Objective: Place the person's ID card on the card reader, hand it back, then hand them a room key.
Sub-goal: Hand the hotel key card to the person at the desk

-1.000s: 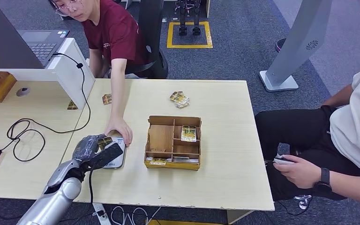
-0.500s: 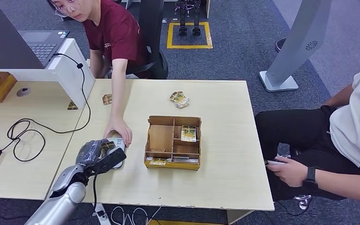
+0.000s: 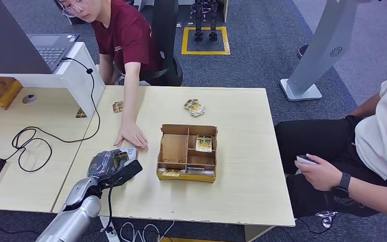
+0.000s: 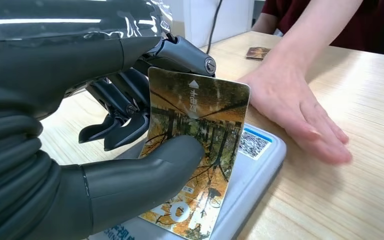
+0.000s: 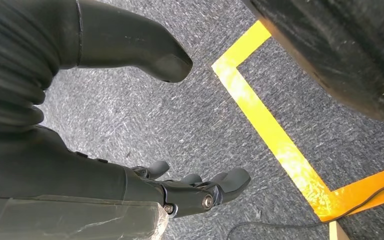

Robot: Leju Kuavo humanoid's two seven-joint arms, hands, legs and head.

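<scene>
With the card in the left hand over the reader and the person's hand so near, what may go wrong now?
1. The left hand pinches the ID card tilted, only its lower edge near the card reader; it may not lie flat or may slip.
2. The person's hand rests right beside the reader; the robot's fingers may bump it.

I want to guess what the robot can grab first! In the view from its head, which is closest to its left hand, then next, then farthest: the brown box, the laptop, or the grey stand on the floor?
Measured from the left hand:
1. Brown box, on the table just right of the hand.
2. Laptop, far back on the left, on the raised white counter.
3. Grey stand, on the carpet beyond the table's far right corner.
</scene>
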